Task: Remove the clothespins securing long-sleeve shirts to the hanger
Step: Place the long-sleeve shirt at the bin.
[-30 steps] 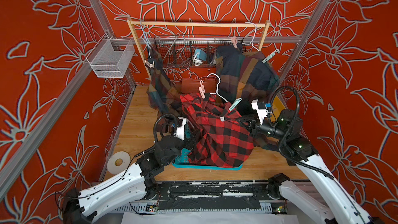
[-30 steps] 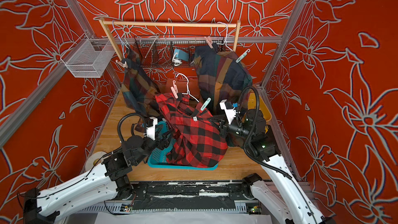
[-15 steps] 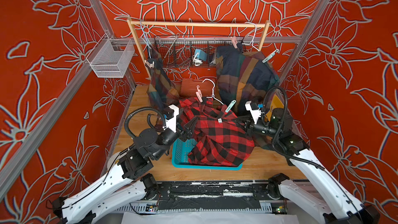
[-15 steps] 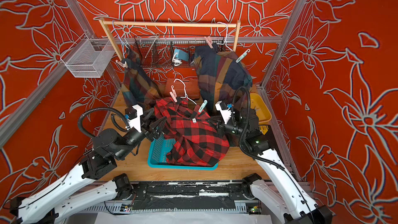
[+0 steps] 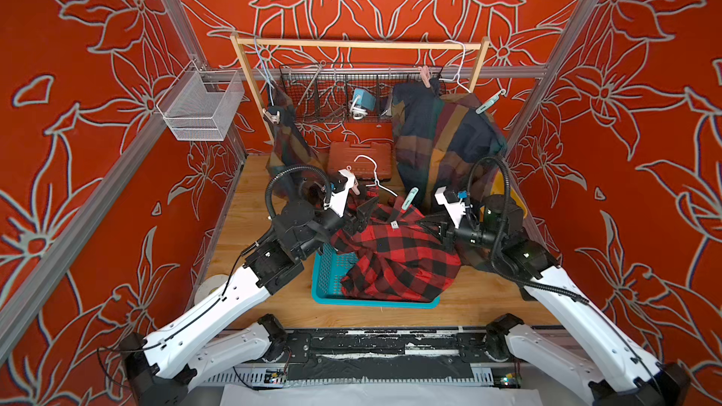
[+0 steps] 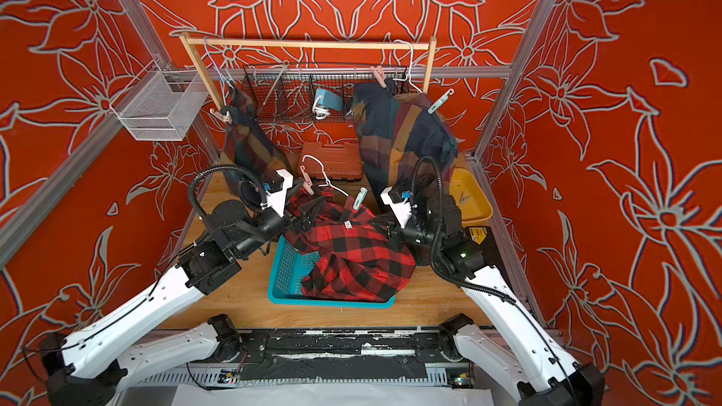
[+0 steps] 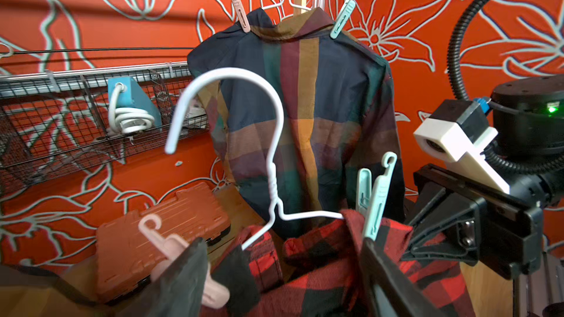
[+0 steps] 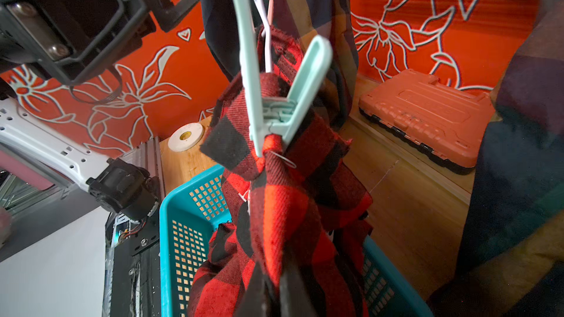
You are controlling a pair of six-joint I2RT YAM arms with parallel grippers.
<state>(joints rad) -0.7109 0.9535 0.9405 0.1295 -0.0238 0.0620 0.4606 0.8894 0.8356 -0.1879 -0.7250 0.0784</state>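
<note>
1. The red-black shirt [image 5: 394, 255] is seen at frame centre in both top views. It is heaped partly in the teal basket [image 5: 324, 273], which is set on the wooden table [image 5: 258, 205], and its collar end is raised above the heap.
2. The collar end is carried on a white hanger [image 5: 371, 171], whose hook is kept well apart from the wooden rail [image 5: 351, 44] at top centre.
3. Two pins are found there, just above centre: the pink pin [image 5: 353, 186] left of the hanger's neck and the mint pin [image 5: 409, 197] right of it. In the R wrist view the mint pin [image 8: 253, 86] is shown biting red fabric over the hanger wire.
4. The L tool [image 5: 361, 213] is placed at the collar, centre-left, w/ jaws spread wide and the collar and hanger wire betw. them. In the L wrist view the pink pin [image 7: 164, 239] is seen just beside one finger [image 7: 183, 272] and the mint pin [image 7: 377, 196] just beside the other; contact can't be told.
5. The R tool [image 5: 428, 224] is placed centre-right, w/ jaws pressed together on a fold of the red-black shirt near the mint pin.
6. The R dark plaid shirt [image 5: 441, 134] is hung from the rail at upper right, fixed w/ a 2nd pink pin [image 5: 425, 76] and a 2nd mint pin [image 5: 488, 100].
7. The L dark plaid shirt [image 5: 289, 142] is hung at upper left, w/ a 3rd pink pin [image 5: 273, 115] near its top.
8. An orange case [image 5: 359, 158] is laid on the table behind the hanger, betw. the two dark shirts.
</note>
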